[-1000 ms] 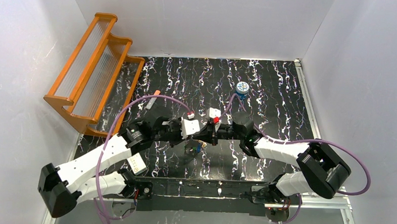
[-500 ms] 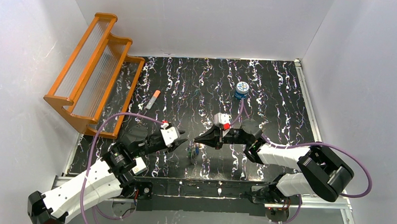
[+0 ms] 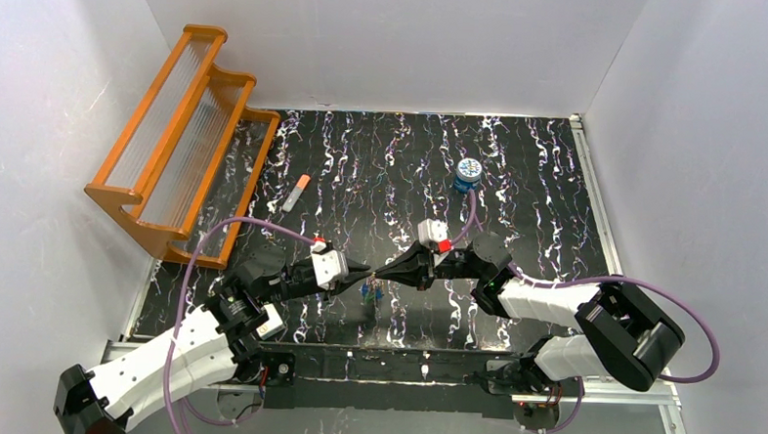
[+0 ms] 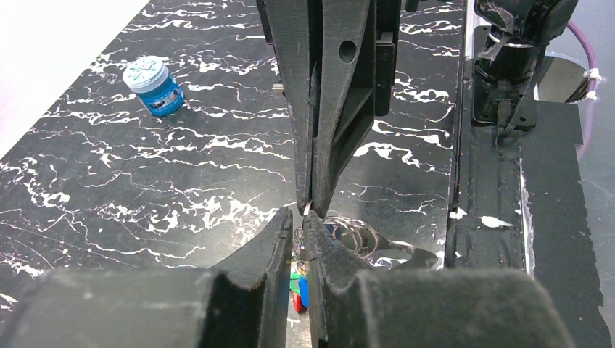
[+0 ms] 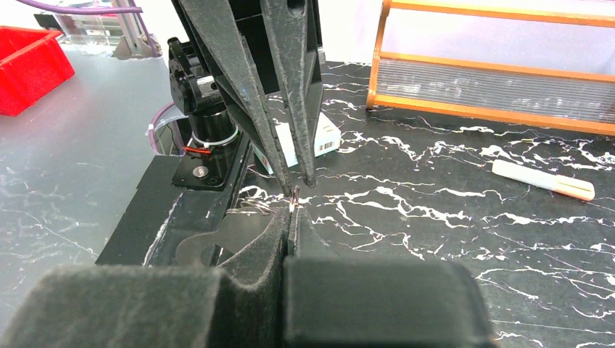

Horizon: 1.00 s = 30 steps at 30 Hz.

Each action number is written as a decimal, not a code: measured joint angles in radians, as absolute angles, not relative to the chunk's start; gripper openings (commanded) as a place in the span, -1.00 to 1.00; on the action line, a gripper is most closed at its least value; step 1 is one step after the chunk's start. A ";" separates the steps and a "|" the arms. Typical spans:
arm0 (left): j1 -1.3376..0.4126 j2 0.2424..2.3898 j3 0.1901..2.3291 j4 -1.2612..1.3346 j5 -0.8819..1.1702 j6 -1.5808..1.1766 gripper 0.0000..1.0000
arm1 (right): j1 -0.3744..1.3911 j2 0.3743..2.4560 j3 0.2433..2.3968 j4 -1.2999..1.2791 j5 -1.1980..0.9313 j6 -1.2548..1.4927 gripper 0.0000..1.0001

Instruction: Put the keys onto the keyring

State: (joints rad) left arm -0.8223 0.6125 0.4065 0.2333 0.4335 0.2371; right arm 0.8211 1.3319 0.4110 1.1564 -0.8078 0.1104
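Metal this thin is what worries me most. My right pincer (image 5: 291,216) is pressed fully together on a pale sliver of wire, which I take for the edge of the keyring (image 4: 349,235). The bite is right at the fingertips, so a small sideways nudge could twist the wire out. My left pincer (image 4: 297,225) meets it nose to nose, fingers parted by only a narrow slit, and I see nothing firmly caught in it. If I push in off line, the two sets of tips will knock together and the ring may swing or drop, taking the keys (image 4: 297,286) with it. Fingers this blunt could also just spin the ring instead of opening it.

All this sits over the table (image 3: 518,184) at about 6 o'clock from its middle, close to the arm bases. From above, the keys are a small coloured cluster at 6 o'clock of the meeting tips. I cannot tell whether they dangle or rest on the surface.

In the left wrist view the ring's loops stretch from the nip toward 3 o'clock, seen open and round. I judge its long axis lies crosswise to the arms, pointing at the near edge. The green, red and blue heads show below the tips, so I reckon heads down, blades up.
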 measured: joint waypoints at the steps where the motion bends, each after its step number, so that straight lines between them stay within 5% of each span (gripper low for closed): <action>1: -0.822 0.616 0.406 0.234 0.436 0.235 -0.82 | 0.821 1.332 0.411 1.156 -0.808 0.112 -0.97; 7: -0.822 0.620 0.396 0.239 0.436 0.234 -0.53 | 0.821 1.332 0.411 1.158 -0.807 0.120 -0.97; 19: -0.822 0.659 0.361 0.239 0.414 0.206 -0.52 | 0.820 1.332 0.411 1.171 -0.807 0.129 -0.97; 30: -0.822 0.670 0.366 0.190 0.401 0.205 -0.29 | 0.820 1.332 0.411 1.182 -0.807 0.133 -0.97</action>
State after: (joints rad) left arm -0.8223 0.6701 0.3656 0.1898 0.4011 0.2050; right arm 0.8204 1.3319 0.4110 1.1820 -0.8070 0.1326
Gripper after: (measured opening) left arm 0.349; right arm 0.031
